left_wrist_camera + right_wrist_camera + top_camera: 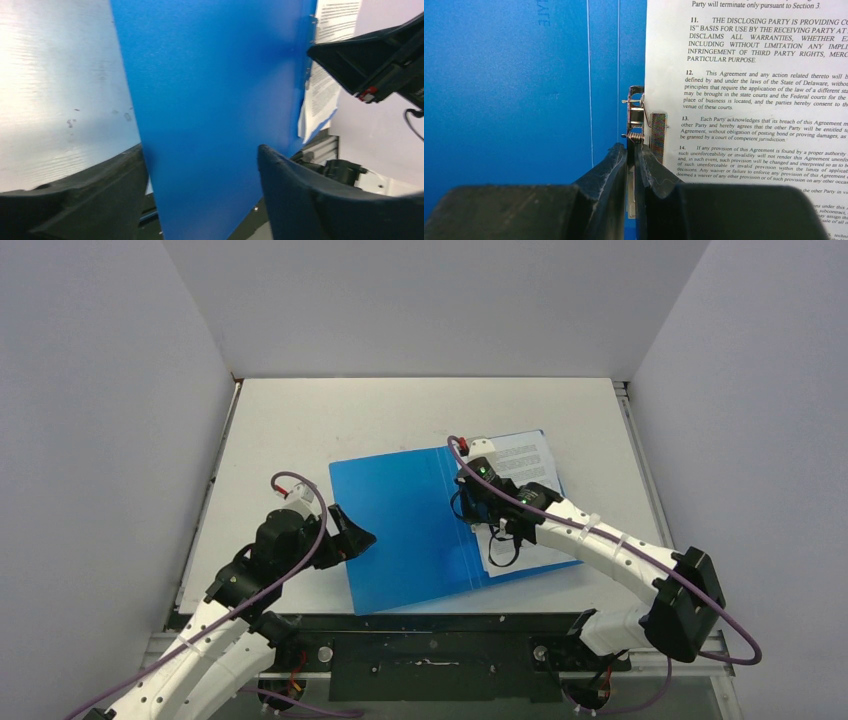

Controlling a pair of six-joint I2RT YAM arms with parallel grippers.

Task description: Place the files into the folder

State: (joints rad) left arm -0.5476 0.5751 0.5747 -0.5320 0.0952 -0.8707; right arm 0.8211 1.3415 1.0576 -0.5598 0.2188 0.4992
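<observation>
Four clauses, 11–14, read on the files [749,100] beside the clip [637,116].

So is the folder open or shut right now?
Open. The folder is held spread above the table, its left cover bare blue, and the files show on the right half beside the clip at the spine.
</observation>
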